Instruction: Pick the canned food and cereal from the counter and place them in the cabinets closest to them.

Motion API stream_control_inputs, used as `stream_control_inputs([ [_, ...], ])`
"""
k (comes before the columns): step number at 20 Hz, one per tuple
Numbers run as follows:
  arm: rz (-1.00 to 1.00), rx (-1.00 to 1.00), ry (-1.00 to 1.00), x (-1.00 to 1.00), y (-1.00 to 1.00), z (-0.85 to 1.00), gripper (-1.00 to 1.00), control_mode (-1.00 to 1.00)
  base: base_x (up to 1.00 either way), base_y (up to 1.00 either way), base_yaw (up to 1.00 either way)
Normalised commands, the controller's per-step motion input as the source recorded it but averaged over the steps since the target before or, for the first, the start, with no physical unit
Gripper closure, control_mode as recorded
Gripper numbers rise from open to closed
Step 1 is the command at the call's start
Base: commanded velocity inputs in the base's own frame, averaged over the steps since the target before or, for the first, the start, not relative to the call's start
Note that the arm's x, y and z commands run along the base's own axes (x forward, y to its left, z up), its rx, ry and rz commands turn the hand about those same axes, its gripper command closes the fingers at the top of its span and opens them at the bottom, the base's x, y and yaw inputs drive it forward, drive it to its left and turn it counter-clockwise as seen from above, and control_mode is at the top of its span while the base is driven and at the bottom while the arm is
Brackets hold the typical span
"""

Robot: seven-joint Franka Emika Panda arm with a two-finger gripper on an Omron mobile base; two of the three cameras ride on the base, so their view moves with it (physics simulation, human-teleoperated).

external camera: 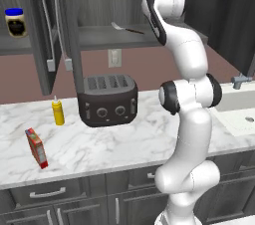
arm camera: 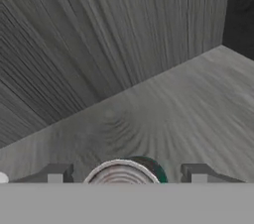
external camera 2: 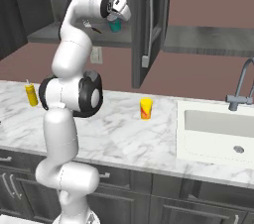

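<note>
Left base view: the cabinets stand open above the counter. On a shelf at far left sits a blue-lidded jar; on the middle shelf lies a slim utensil. The cereal stands on the counter near its front edge, well left of the toaster, with a yellow bottle behind it. The arm reaches up into the open cabinet.

Right base view: the gripper is at the cabinet shelf, the can just below the hand. A yellow cup stands on the counter left of the sink.

Hand view: the can's silvery top rests on the grey shelf floor between the two fingertips, which stand apart with a gap on each side, not touching it.
</note>
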Motion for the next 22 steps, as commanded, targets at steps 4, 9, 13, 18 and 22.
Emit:
stream_control_inputs([
  [4,0.03,-0.03,0.05,0.0,0.0,0.0,-1.0,-1.0,0.0,0.0,0.0],
  [9,0.07,-0.05,0.09,-0.35,0.0,0.08,-1.0,-1.0,0.0,0.0,0.0],
  [13,0.12,-0.07,0.03,-0.76,0.0,0.08,-1.0,-1.0,0.0,0.0,0.0],
  [18,0.14,-0.09,0.01,-0.94,0.0,0.04,-1.0,-1.0,0.0,0.0,0.0],
  [22,0.15,-0.11,0.0,-0.98,0.0,0.0,-1.0,-1.0,0.0,0.0,0.0],
])
